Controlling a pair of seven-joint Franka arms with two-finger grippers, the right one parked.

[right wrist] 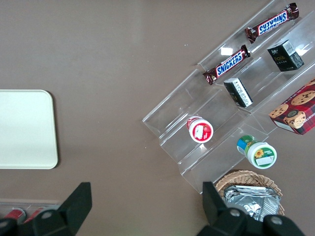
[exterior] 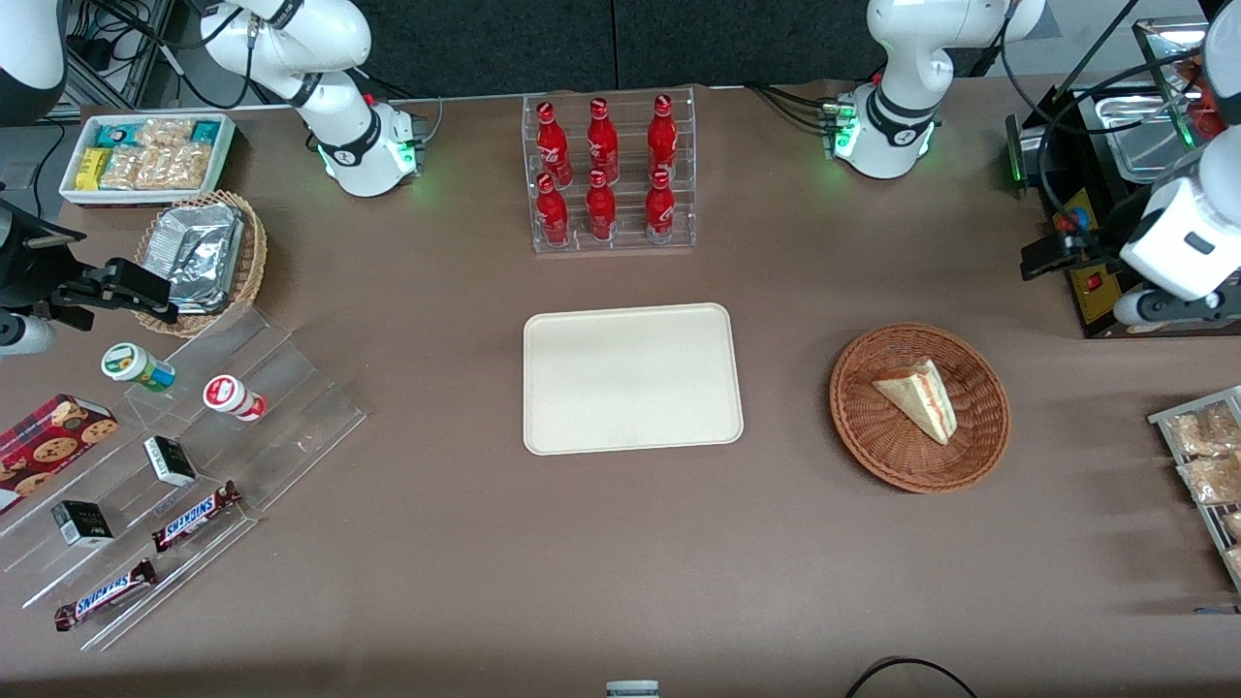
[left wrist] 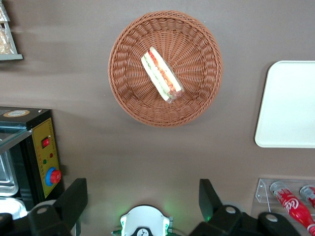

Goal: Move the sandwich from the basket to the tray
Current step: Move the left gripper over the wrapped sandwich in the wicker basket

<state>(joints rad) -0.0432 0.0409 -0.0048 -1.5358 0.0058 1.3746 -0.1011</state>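
Sandwich (exterior: 917, 396) lying in the reddish-brown basket (exterior: 979, 446), wedge on its side, filling stripe of red and green showing along the cut edge, untouched. Basket (left wrist: 130, 105) resting on the brown table (exterior: 620, 562), toward the working arm's end, beside the tray (exterior: 632, 379) with bare table between them. Tray flat, cream-beige, nothing on it, nearer the front camera than the clear rack of red bottles (exterior: 608, 170). Left gripper (left wrist: 142, 196) held high above the table, well apart from the basket, nothing between its fingers (left wrist: 74, 196), spread wide and released. Gripper hanging above the strip of table between the basket and the left arm's base (left wrist: 145, 221). Black machine with red buttons (left wrist: 44, 157) near the basket, at the working arm's end. Snack packets on a rack (exterior: 1207, 465) also at that end.
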